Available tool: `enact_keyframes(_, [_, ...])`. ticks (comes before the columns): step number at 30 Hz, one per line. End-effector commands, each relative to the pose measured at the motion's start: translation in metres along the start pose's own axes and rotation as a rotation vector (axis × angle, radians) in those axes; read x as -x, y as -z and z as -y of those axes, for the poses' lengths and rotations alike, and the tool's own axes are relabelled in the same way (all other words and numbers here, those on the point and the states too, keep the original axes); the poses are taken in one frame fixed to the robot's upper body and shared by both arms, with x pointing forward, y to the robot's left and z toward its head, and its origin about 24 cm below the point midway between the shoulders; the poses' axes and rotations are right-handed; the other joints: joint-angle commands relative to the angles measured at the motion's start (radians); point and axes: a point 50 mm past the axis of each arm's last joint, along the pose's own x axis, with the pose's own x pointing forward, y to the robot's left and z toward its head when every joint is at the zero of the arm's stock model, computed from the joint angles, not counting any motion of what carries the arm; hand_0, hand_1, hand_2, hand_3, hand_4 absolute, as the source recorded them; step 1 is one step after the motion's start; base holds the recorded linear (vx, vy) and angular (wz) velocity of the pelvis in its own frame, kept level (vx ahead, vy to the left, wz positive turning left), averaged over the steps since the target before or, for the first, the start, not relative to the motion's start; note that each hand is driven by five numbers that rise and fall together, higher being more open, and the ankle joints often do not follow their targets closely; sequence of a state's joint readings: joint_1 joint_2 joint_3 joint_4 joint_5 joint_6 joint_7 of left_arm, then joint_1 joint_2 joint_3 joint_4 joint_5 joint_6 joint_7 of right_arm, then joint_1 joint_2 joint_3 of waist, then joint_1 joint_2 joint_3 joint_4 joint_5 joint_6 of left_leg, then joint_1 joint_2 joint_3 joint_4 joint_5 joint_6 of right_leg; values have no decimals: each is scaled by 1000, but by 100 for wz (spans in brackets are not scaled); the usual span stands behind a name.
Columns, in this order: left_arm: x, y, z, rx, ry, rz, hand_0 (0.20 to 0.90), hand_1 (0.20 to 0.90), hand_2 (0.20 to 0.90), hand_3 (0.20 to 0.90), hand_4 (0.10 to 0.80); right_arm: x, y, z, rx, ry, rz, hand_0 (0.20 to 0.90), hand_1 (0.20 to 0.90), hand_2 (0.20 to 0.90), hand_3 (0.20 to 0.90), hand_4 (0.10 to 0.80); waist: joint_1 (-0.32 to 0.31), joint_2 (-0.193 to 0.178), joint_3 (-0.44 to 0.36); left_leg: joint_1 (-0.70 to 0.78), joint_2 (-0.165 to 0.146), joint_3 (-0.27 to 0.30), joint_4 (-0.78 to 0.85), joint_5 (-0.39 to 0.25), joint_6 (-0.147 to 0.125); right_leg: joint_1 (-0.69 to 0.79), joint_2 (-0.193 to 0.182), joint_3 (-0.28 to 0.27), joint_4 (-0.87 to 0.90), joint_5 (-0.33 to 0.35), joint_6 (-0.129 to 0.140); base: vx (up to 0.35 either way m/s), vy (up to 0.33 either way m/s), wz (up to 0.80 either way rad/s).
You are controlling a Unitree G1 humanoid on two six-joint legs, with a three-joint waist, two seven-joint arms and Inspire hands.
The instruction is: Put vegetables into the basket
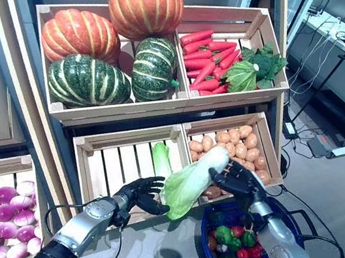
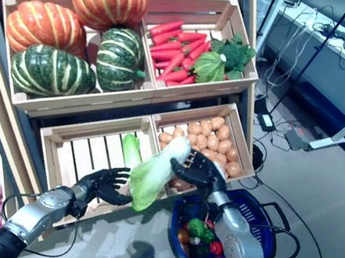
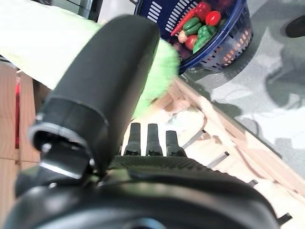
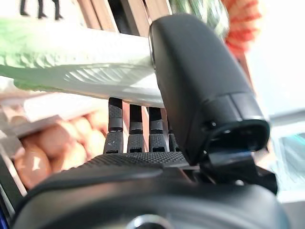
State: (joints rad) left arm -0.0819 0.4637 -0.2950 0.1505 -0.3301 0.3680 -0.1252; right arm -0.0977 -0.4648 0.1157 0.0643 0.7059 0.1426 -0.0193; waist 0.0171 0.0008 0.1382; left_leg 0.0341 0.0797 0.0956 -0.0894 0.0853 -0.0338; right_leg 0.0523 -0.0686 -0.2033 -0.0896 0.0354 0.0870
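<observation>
A long napa cabbage (image 1: pixel 194 180) with a white stalk and green leaves is held in the air in front of the stand's lower crates. My left hand (image 1: pixel 140 194) is open beside its leafy green end, thumb on top in the left wrist view (image 3: pixel 109 81). My right hand (image 1: pixel 238 180) pinches its white stalk end (image 4: pixel 95 71) between thumb and fingers. The blue plastic basket (image 1: pixel 206 235) stands on the floor below my right arm. It holds green peppers (image 1: pixel 224 234), small red vegetables (image 1: pixel 242 254) and other small ones. The basket also shows in the left wrist view (image 3: pixel 228 45).
The wooden vegetable stand (image 1: pixel 163 107) rises right behind the hands, with slatted crates on two levels. A second napa cabbage (image 1: pixel 161 159) lies in the lower crate beside my left hand. Grey floor lies around the basket, with cables (image 1: pixel 302 147) and a desk at the far right.
</observation>
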Motion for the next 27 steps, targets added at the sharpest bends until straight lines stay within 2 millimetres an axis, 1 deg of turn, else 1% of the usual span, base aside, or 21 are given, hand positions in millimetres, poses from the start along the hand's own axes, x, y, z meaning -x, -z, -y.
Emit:
enact_keyframes(1, [0, -45, -14, 25, -30, 192, 900, 900, 900, 900, 800, 9, -88, 1, 15, 48, 477, 300, 300, 300, 300, 400, -18, -43, -48, 35, 19, -4, 2, -77, -21, 23, -54, 26, 2, 22, 49, -21, -5, -14])
enact_keyframes(3, [0, -45, -16, 30, -40, 196, 900, 900, 900, 900, 800, 11, -92, 8, 8, 102, 502, 300, 300, 300, 300, 400, -21, -43, -47, 33, 21, 0, 2, -76, -21, 21, -53, 28, 2, 23, 49, -23, -6, -8])
enact_keyframes(7, [2, -44, -20, 52, -66, 198, 900, 900, 900, 900, 800, 21, -100, 38, -11, 324, 575, 300, 300, 300, 300, 400, -31, -47, -48, 29, 26, 10, 2, -75, -21, 13, -46, 38, 2, 23, 47, -23, -13, -6])
enact_keyframes(9, [3, -43, -21, 57, -76, 197, 900, 900, 900, 900, 800, 27, -98, 53, -35, 440, 585, 300, 300, 300, 300, 400, -35, -48, -49, 26, 28, 12, 2, -73, -22, 10, -42, 44, 2, 25, 46, -8, -21, -6])
enact_keyframes(11, [4, -44, -23, 61, -83, 202, 900, 900, 900, 900, 800, 33, -95, 66, -15, 563, 595, 300, 300, 300, 300, 400, -38, -48, -48, 21, 31, 15, 2, -70, -22, 5, -40, 47, 2, 25, 45, -11, -23, -5])
enact_keyframes(15, [6, -45, -24, 66, -96, 198, 900, 900, 900, 900, 800, 43, -89, 85, 42, 768, 587, 300, 300, 300, 300, 400, -44, -49, -44, 13, 36, 20, 2, -64, -23, -3, -35, 51, 2, 29, 42, -10, -28, -7])
enact_keyframes(16, [5, -44, -24, 68, -99, 193, 900, 900, 900, 900, 800, 45, -86, 91, 28, 816, 572, 300, 300, 300, 300, 400, -45, -49, -44, 10, 38, 21, 2, -62, -24, -6, -33, 54, 2, 30, 41, 5, -29, -10])
enact_keyframes(18, [6, -43, -24, 67, -94, 189, 900, 900, 900, 900, 800, 48, -78, 99, 11, 876, 534, 300, 300, 300, 300, 400, -44, -49, -42, 5, 39, 19, 2, -60, -25, -9, -31, 54, 2, 31, 40, 18, -46, -14])
enact_keyframes(23, [9, -42, -24, 62, -89, 189, 900, 900, 900, 900, 800, 52, -55, 110, -3, 944, 452, 300, 300, 300, 300, 400, -42, -48, -30, -7, 40, 15, 2, -53, -24, -13, -25, 50, 2, 31, 33, 31, -64, -3])
enact_keyframes(26, [10, -50, -25, 62, -86, 222, 900, 900, 900, 900, 800, 51, -48, 113, -41, 968, 435, 300, 300, 300, 300, 400, -36, -45, 0, -27, 41, 11, 2, -47, -24, -33, -22, 48, 2, 38, 27, -32, -62, 0])
enact_keyframes(27, [11, -52, -25, 62, -87, 232, 900, 900, 900, 900, 800, 50, -47, 114, -52, 968, 435, 300, 300, 300, 300, 400, -36, -43, 6, -26, 41, 11, 2, -55, -25, -35, -21, 49, 2, 33, 28, -87, -61, 0])
